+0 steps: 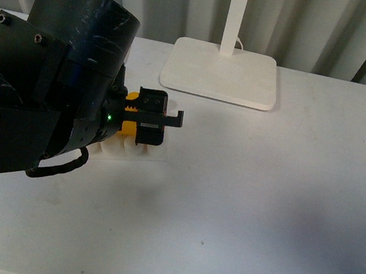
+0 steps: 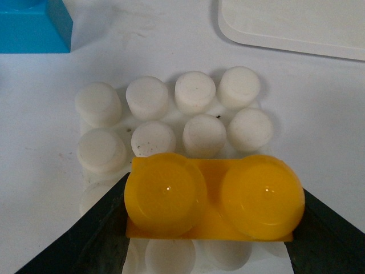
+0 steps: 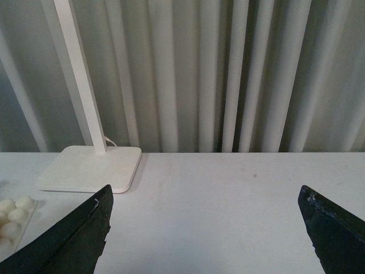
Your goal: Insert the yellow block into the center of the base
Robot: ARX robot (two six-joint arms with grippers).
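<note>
Yellow-orange plastic, a small two-stud brick, the yellow block (image 2: 211,197) sits clamped between the dark fingers of the left tool (image 2: 210,222), which press on its two short ends. It is over the base (image 2: 147,97), a flat white translucent plate with a four-by-four grid of round studs lying on the white surface (image 1: 261,211). Two full rows of studs show beyond the block, and parts of another row show at its near edge. Whether the block already touches the studs or hangs just above them, I cannot tell.

To do the insertion well, I judge the block should be centred over the two middle columns, kept level, and pressed straight down without twisting, so its underside seats on the studs evenly. The tool should let go only once the block is firmly seated.

Its studs face up, and its long axis runs from finger to finger, parallel to the base's rows.

The right tool (image 3: 205,228) is spread wide and empty, well back from the white lamp foot (image 3: 91,168). A blue brick (image 2: 31,25) lies beside the base.
</note>
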